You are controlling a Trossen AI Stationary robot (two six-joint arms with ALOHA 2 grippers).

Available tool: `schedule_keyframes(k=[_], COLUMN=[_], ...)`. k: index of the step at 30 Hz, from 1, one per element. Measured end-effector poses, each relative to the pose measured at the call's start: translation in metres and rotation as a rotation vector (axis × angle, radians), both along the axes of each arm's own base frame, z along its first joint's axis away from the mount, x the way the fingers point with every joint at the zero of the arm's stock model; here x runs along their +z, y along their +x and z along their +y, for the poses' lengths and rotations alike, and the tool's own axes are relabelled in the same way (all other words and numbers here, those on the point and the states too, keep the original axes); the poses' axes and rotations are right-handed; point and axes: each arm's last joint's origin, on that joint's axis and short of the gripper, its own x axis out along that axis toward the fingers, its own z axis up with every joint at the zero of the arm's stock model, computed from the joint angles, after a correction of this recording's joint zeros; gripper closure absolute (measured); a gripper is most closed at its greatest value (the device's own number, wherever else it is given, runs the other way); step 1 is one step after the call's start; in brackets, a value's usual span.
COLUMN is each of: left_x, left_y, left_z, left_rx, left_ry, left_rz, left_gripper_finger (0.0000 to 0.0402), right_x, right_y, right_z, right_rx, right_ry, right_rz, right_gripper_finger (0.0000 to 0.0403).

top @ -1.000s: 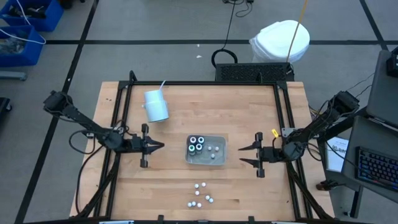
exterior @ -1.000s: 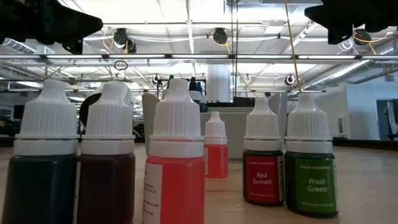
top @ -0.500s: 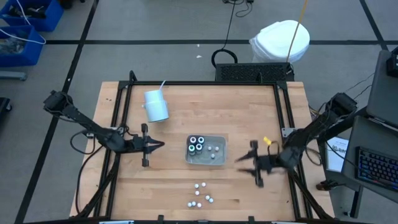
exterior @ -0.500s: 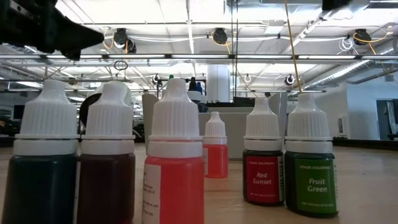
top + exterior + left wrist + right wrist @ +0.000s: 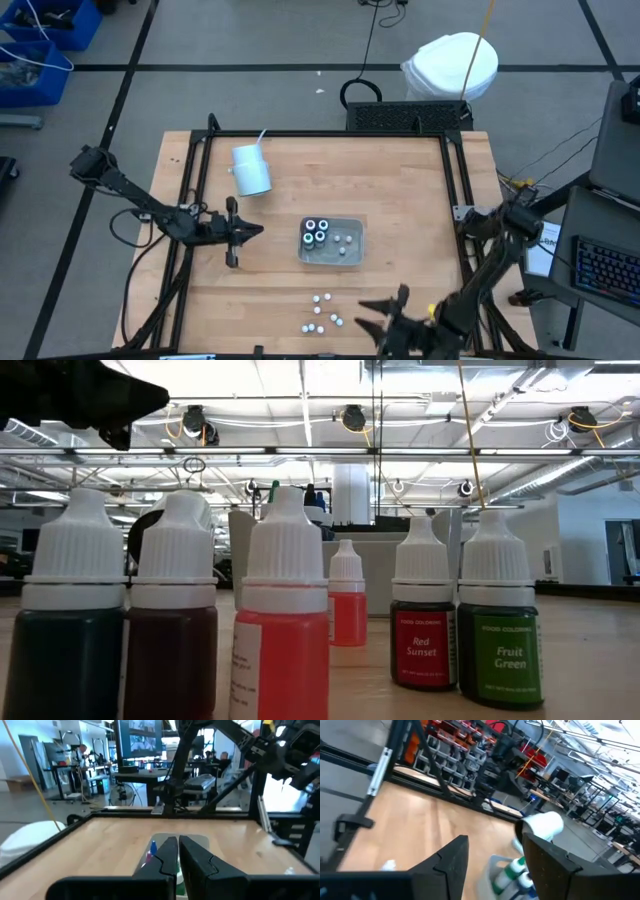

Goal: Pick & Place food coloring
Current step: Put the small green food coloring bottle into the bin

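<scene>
Low view: right gripper [image 5: 378,312] out of frame.

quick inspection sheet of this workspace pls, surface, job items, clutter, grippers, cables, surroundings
surface: wooden table inside a black frame, mostly bare.
job's things: several loose white-capped bottles near the front edge; clear tray mid-table holds four dark round bottles and a few small ones.
clutter: white cup with a straw lying toward the back left.
grippers: left gripper shut, left of the tray, holding nothing; right gripper open, at the front edge beside the loose bottles, holding nothing.
cables: black cable on the floor behind the table; yellow cord over a white bag.
surroundings: blue bins back left, keyboard at right.
</scene>
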Motion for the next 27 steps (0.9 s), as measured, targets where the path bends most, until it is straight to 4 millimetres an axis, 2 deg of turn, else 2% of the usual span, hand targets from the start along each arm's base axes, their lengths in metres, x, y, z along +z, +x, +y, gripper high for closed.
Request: schedule_keyframes(k=[4, 7, 9, 15, 21, 27], left_x=[-0.001, 0.000, 0.000, 0.000, -0.001, -0.001], left_y=[0.000, 0.000, 0.000, 0.000, 0.000, 0.000], left_z=[0.000, 0.000, 0.000, 0.000, 0.000, 0.000], left_rx=[0.003, 0.005, 0.007, 0.005, 0.005, 0.007], left_ry=[0.053, 0.085, 0.085, 0.057, 0.059, 0.089], left_rz=[0.015, 0.011, 0.009, 0.008, 0.014, 0.017], left_gripper_finger=[0.0376, 0.0376, 0.0376, 0.0376, 0.0376, 0.0376], right_x=[-0.003, 0.006, 0.006, -0.010, -0.031, -0.060], right_y=[0.002, 0.004, 0.006, 0.019, 0.042, 0.051], right_z=[0.006, 0.008, 0.010, 0.012, -0.008, -0.042], right_rx=[-0.032, -0.027, 0.035, 0.129, 0.304, 0.184], right_ry=[0.019, 0.121, 0.186, 0.275, 0.351, 0.466], right_rz=[-0.033, -0.097, -0.108, -0.035, 0.225, 0.420], right_gripper_finger=[0.0221, 0.0227, 0.0230, 0.0234, 0.0234, 0.0234])
